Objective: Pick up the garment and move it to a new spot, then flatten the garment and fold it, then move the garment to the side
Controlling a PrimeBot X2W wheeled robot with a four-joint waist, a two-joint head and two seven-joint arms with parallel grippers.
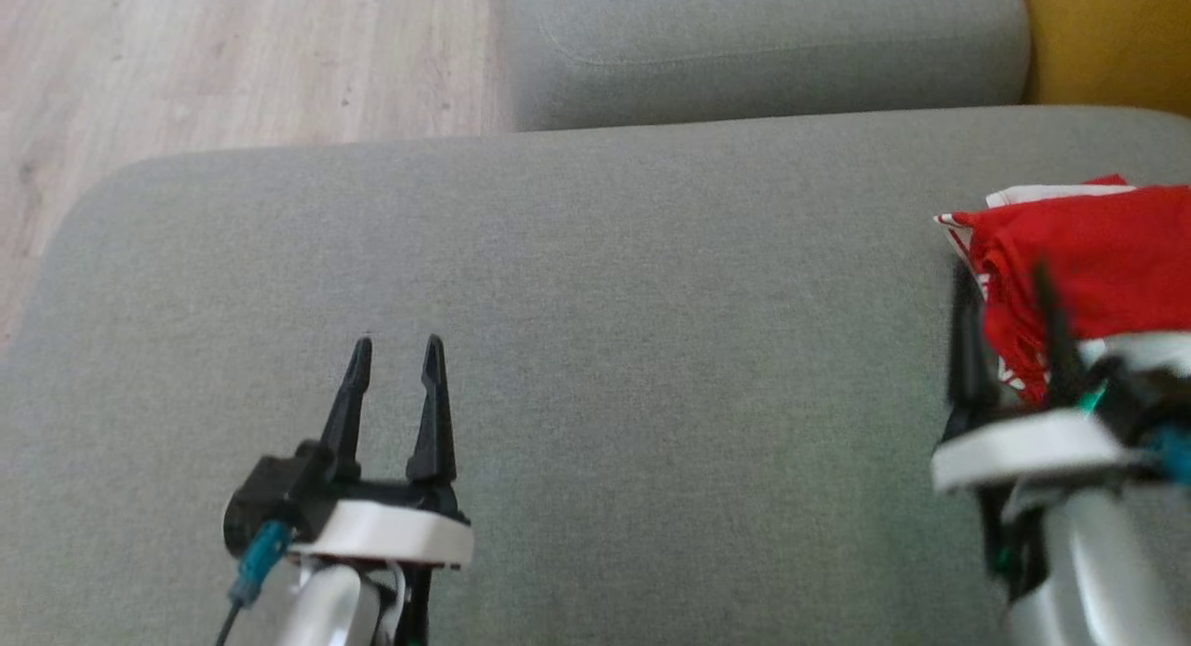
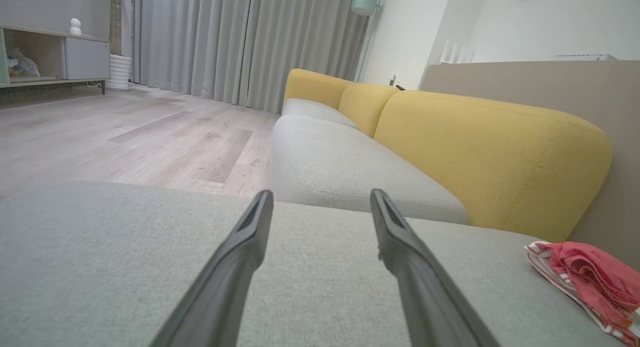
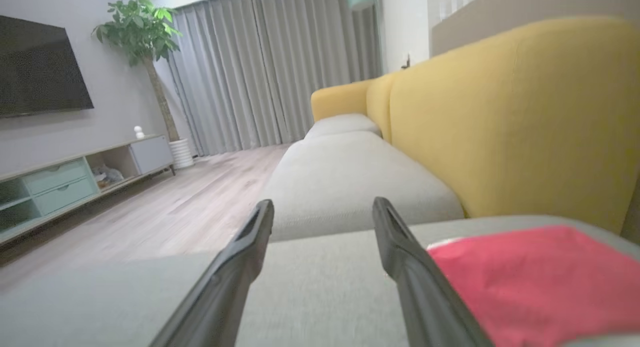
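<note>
Hovering my released right end effector (image 3: 322, 204) beside the folded red-and-white cloth garment (image 3: 525, 272), I could snag its edge and undo the folds.

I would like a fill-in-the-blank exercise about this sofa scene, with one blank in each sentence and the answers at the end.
The folded garment is mainly ___ in colour.
It lies on the ___ seat cushion, beside the open right pincer.
The left pincer is open and holds ___.
The sofa backrest behind is ___.
Missing words: red; grey; nothing; yellow.
</note>
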